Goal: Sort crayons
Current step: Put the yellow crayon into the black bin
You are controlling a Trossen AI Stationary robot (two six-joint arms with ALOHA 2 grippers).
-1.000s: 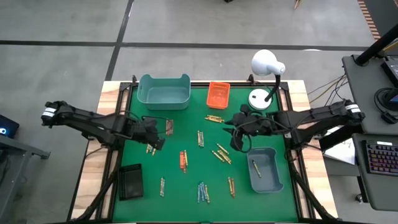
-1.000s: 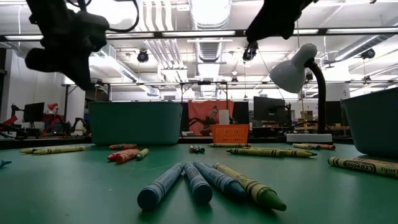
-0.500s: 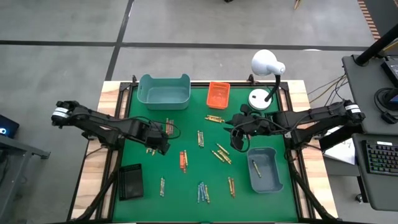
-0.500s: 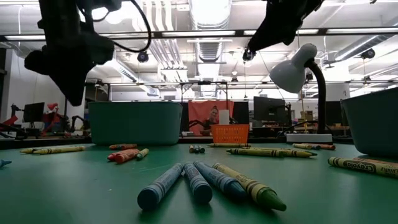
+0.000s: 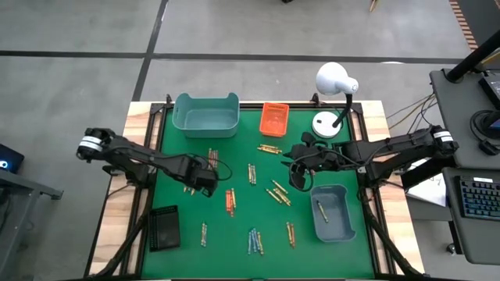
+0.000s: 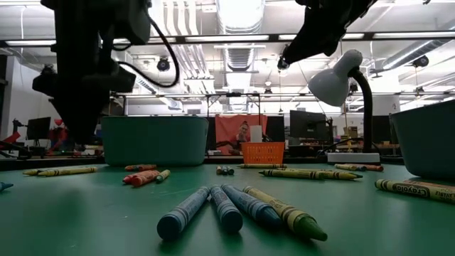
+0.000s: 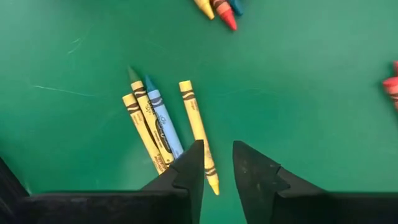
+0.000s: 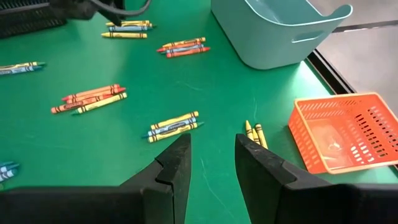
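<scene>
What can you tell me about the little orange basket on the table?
The orange basket is a small, shallow, rectangular tray that looks like plastic, its walls and floor a mesh of little holes. It sits flat and upright at the far edge of the green mat, between the teal bin and the white lamp's base, touching neither. It looks empty. A few yellow crayons lie on the mat just in front of it.
</scene>
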